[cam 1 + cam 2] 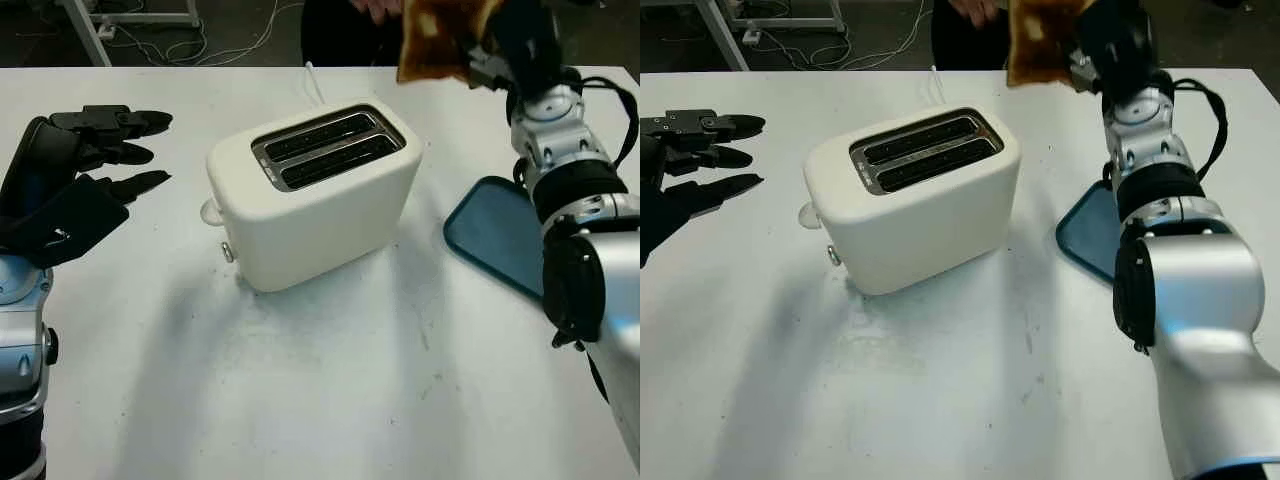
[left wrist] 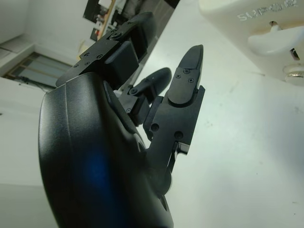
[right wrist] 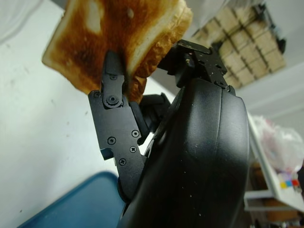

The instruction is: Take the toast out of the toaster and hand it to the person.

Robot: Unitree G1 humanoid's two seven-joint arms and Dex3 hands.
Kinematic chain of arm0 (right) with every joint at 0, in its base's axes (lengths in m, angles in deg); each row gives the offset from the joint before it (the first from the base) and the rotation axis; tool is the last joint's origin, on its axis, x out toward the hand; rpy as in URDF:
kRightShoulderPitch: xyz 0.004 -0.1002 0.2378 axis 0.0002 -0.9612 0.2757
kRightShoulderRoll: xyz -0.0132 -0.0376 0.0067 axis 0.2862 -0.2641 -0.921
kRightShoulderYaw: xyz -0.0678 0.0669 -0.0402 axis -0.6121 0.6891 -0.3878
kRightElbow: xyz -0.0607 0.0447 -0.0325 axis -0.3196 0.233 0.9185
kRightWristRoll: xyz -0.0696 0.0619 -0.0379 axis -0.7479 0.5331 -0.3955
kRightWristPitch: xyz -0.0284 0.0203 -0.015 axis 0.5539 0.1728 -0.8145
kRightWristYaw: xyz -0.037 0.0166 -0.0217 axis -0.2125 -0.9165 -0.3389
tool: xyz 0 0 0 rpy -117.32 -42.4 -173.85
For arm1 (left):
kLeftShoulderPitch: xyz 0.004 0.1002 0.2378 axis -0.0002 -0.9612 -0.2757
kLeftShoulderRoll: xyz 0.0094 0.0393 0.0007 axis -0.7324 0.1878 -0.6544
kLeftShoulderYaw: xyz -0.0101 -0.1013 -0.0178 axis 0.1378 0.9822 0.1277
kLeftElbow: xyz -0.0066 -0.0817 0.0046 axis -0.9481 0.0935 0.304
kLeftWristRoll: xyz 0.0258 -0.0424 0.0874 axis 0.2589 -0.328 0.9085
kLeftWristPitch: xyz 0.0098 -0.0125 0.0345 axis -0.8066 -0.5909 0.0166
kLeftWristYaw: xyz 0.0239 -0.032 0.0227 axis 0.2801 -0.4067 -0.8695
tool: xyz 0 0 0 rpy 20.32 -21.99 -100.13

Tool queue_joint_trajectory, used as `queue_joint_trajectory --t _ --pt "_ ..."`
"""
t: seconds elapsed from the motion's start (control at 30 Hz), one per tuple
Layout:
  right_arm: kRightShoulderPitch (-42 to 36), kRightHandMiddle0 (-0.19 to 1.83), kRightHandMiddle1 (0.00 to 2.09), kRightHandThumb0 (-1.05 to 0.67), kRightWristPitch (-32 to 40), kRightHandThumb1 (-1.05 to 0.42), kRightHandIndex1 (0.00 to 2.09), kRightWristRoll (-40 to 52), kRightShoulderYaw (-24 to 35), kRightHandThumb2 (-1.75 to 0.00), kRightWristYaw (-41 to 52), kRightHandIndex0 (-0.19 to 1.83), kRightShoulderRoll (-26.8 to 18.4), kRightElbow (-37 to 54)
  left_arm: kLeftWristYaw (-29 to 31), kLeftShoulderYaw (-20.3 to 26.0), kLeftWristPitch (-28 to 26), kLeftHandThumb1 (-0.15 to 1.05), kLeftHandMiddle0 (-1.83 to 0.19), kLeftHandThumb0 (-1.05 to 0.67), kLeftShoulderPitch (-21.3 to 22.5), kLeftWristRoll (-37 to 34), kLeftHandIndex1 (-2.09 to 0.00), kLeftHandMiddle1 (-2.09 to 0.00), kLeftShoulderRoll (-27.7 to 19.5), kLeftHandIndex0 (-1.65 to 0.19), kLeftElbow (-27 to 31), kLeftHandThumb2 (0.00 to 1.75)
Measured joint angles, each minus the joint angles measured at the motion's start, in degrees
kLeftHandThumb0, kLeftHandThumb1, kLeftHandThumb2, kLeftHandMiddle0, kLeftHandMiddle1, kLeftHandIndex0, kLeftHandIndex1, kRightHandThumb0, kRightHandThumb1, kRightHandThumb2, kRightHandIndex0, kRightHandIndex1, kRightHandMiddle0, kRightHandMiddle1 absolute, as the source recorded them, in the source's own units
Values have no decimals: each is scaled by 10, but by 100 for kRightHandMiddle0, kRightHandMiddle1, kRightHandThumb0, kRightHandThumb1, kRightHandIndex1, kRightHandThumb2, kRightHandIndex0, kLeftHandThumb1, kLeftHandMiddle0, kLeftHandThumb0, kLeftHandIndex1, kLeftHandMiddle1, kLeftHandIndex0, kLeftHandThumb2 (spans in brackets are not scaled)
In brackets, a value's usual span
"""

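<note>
Right hand (image 1: pixel 500 45) pinches browned toast slice (image 1: pixel 432 42) at far edge, beyond cream two-slot toaster (image 1: pixel 315 195); left hand (image 1: pixel 85 165), empty and uncurled, hovers left.

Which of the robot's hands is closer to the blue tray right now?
The right hand, raised beyond the blue tray and holding the toast. The left hand is open across the table, left of the toaster.

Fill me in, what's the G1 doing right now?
The right robot hand grips a browned slice of toast, raised at the far table edge toward a person's hand. The white toaster sits mid-table, both slots showing no bread. The left robot hand is open, left of the toaster. A blue tray lies under the right arm.
</note>
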Motion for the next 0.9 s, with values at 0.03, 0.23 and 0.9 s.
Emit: queue_joint_trajectory --t 0.03,0.23,0.9 --pt "-1 31 133 -12 3 -92 175 0 -1 -37 -1 56 2 0 0 0 0 85 -66 -16 0 0 0 -58 0 -84 0 0" --pt "-17 18 174 -13 3 -92 175 11 7 -40 14 67 14 -1 0 0 0 85 -66 -18 0 0 0 -58 0 -84 0 0" --pt "-34 39 175 -22 16 -92 175 -11 -33 -36 11 73 26 -7 0 0 -1 84 -68 -17 0 0 -1 -58 0 -85 -1 0"
